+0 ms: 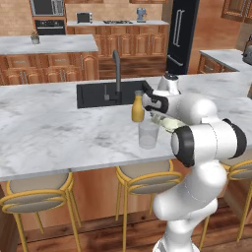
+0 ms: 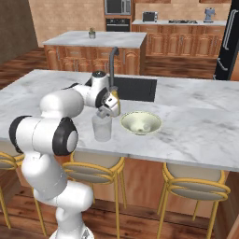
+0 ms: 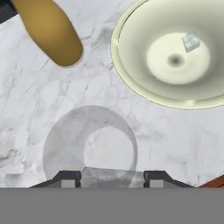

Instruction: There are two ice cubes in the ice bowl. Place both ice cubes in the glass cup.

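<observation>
The clear glass cup [image 3: 89,144] stands on the marble counter, seen from straight above in the hand view. My gripper [image 3: 112,180] hovers right over its rim, shut on a translucent ice cube [image 3: 111,174] held between the two fingertips. The pale yellow-green ice bowl [image 3: 131,65] lies just beyond the glass, with one small ice cube [image 3: 190,42] near its centre. From the base, the gripper [image 2: 105,112] hangs just above the glass cup [image 2: 101,129], and the ice bowl [image 2: 141,123] sits to its right. The glass cup [image 1: 147,134] also shows in front of my arm.
An orange-yellow bottle [image 1: 138,108] stands close behind the glass, right by my hand. The dark sink [image 1: 106,94] with its tall faucet [image 1: 117,74] lies further back. Stools [image 1: 145,179] line the counter's near edge.
</observation>
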